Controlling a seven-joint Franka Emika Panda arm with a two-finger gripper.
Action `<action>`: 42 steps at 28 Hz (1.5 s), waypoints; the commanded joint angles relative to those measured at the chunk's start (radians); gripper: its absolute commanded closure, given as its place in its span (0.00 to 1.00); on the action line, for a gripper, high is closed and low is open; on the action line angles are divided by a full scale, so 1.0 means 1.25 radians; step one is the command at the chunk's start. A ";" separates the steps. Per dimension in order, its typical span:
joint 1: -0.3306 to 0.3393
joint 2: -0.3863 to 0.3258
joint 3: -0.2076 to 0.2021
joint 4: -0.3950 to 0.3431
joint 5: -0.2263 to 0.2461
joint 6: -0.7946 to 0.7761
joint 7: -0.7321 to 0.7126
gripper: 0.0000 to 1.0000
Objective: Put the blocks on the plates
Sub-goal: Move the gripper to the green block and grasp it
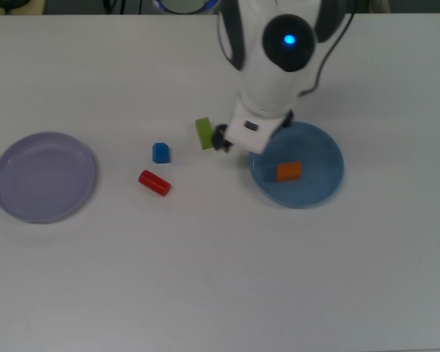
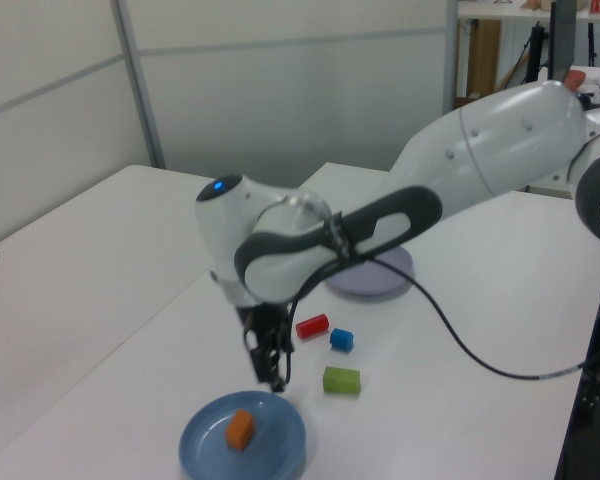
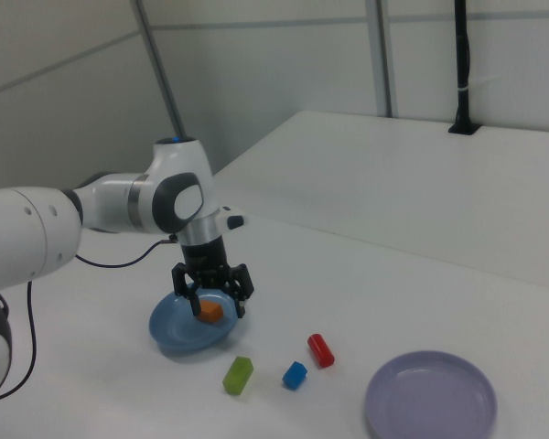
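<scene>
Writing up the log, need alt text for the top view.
An orange block lies on a blue plate while the Panda's gripper hangs empty beside a green block. Blue and red blocks lie nearby; a lavender plate sits empty.

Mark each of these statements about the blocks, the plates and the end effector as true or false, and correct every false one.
1. The orange block lies on the blue plate. True.
2. The lavender plate holds the red block. False: that plate is empty, and the red block lies on the table.
3. The end effector is holding the orange block. False: it is open and empty, above the blue plate's rim, with the block lying free below it.
4. Three blocks are off the plates. True: the red block, the green block and the blue block.
5. In the top view, the blue block lies to the right of the green block. False: it lies to the left.
</scene>
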 commanded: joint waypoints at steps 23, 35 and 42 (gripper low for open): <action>-0.087 -0.018 -0.004 -0.123 -0.027 -0.011 -0.106 0.22; -0.067 -0.017 -0.003 -0.139 -0.077 0.008 -0.084 0.78; -0.060 -0.015 -0.003 -0.142 -0.099 0.008 -0.083 0.80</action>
